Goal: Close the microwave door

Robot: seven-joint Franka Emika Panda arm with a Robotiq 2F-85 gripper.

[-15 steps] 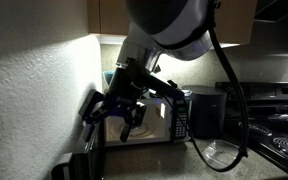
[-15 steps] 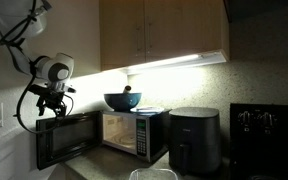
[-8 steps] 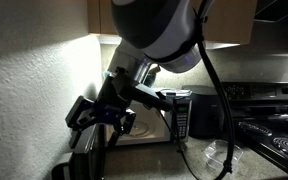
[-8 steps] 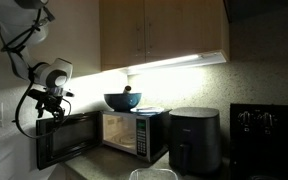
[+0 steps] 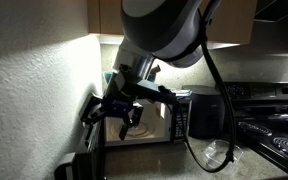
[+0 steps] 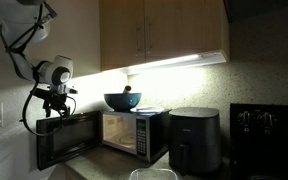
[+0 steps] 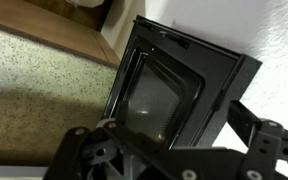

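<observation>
Since earlier, the gripper (image 5: 112, 114) has shifted toward the microwave (image 6: 134, 133), jaws apart, empty. Rigid microwave door (image 7: 169, 90) likely swings lightly; push its free edge.

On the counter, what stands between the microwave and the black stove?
A black rounded appliance stands there, between the microwave and the stove, in an exterior view.
</observation>
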